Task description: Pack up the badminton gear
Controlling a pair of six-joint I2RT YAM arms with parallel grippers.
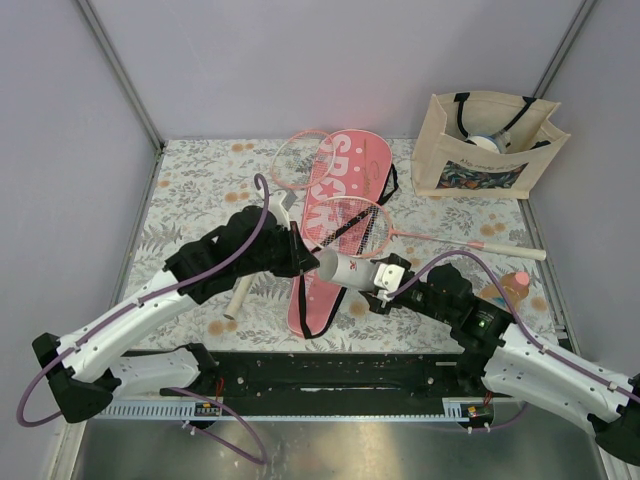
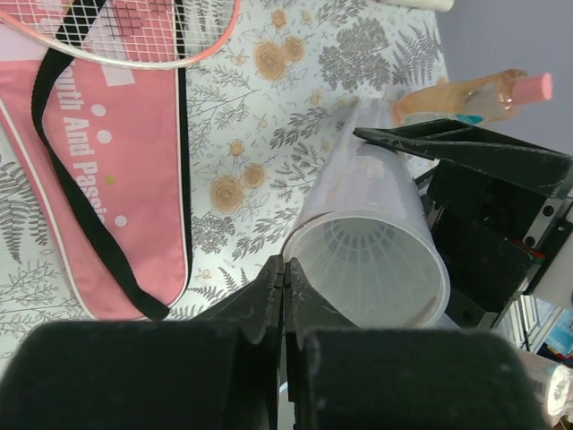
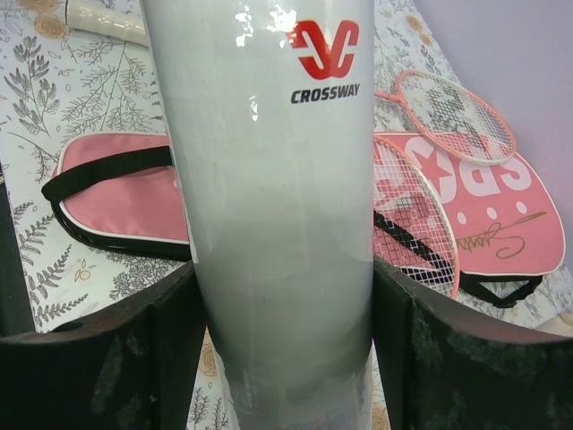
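"Holding the white tube [image 1: 345, 268], were we?"
"Yes, our right end effector [image 1: 388, 277] pinched it over the pink cover [image 1: 355, 160]. Our left end effector [image 2: 283, 273] was pressed together beside its open rim."

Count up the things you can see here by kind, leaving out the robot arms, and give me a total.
Rackets: 2
Cover: 1
Tube: 1
Tote bag: 1
Bottle: 1
White item in the tote bag: 1
Total: 7
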